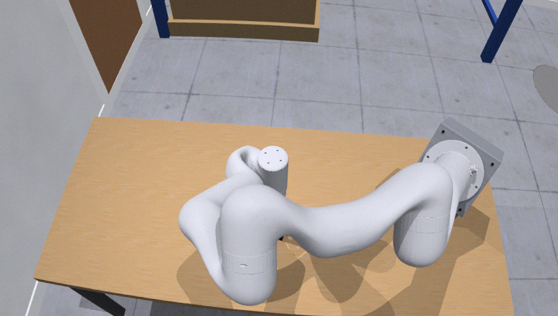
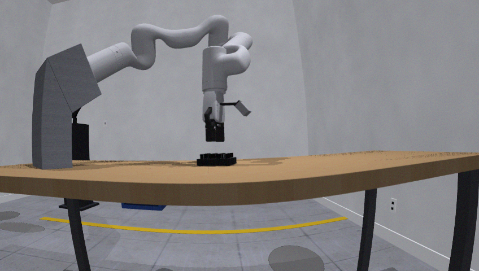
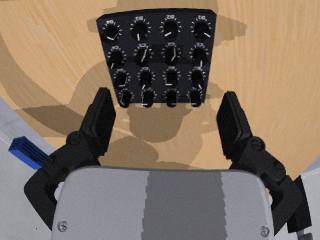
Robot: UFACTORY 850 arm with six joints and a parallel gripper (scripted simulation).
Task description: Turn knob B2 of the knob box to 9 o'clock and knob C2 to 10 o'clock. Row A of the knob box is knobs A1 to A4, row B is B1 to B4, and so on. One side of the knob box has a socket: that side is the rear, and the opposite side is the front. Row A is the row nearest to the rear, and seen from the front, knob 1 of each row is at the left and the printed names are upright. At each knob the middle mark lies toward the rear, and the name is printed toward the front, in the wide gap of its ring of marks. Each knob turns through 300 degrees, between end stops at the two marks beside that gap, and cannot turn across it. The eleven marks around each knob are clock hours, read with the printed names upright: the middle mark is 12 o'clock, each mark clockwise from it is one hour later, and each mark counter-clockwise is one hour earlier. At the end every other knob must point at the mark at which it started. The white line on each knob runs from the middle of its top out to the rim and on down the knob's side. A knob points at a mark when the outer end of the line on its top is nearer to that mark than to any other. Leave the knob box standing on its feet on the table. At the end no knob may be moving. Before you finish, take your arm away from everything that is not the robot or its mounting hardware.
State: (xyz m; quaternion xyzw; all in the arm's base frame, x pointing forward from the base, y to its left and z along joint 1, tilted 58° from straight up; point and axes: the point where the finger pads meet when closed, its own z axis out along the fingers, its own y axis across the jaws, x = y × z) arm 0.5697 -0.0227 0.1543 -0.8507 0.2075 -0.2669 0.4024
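Observation:
The black knob box [image 3: 156,60] stands on the wooden table, with four rows of four black knobs that have white lines. It is straight below the wrist camera, and its near row lies between my fingertips in that view. The printed names are too small to read, so I cannot tell which knobs are B2 and C2. In the exterior view the box [image 2: 216,159] sits low on the table. My gripper [image 2: 214,135] hangs point-down a short way above it, apart from it. The gripper [image 3: 167,103] is open wide and empty. In the top view the arm hides the box.
The grey arm pedestal [image 2: 57,107] stands at one table end and also shows in the top view [image 1: 466,164]. The arm's links [image 1: 274,219] arch over the table's middle. A wooden crate [image 1: 242,19] and blue rack legs [image 1: 497,31] stand on the floor beyond.

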